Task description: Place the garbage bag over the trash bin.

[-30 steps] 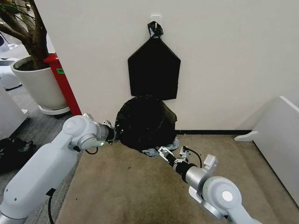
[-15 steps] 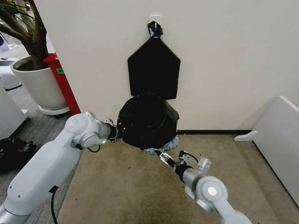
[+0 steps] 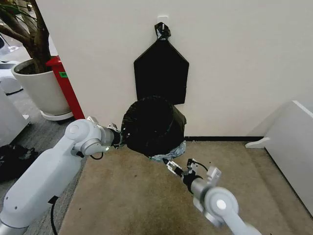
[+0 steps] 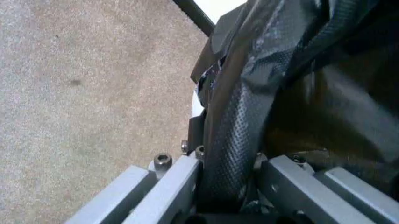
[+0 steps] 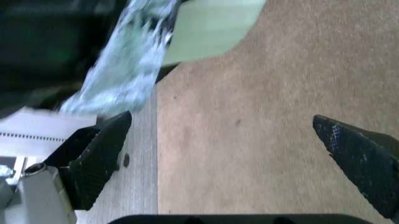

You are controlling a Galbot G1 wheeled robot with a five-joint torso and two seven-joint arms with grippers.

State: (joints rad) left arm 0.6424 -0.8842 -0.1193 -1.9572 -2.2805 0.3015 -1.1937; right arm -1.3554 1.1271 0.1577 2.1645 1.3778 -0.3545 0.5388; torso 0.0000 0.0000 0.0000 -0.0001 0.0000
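The glossy black garbage bag (image 3: 152, 126) is wrapped over the trash bin, which stands against the wall. In the head view the bin is hidden under the film. My left gripper (image 3: 121, 138) is at the bag's left side. The left wrist view shows the left gripper (image 4: 227, 186) shut on a fold of the garbage bag (image 4: 281, 70). My right gripper (image 3: 170, 165) hangs just below the bag's lower edge, open. In the right wrist view the right gripper (image 5: 231, 158) has only carpet between its fingers. Beyond it are stretched bag film (image 5: 124, 70) and the bin's pale greenish base (image 5: 212, 28).
A flat black house-shaped bundle (image 3: 161, 73) hangs on the wall right above the bag. A large white plant pot (image 3: 41, 90) and a red object (image 3: 66, 90) stand at the left. White furniture (image 3: 288, 147) stands at the right. Open carpet (image 3: 132, 196) lies in front.
My right gripper has drawn back a little from the bag's lower edge and the right arm has dropped farther from the camera. The wrapped bin shifted slightly. The left gripper keeps its hold.
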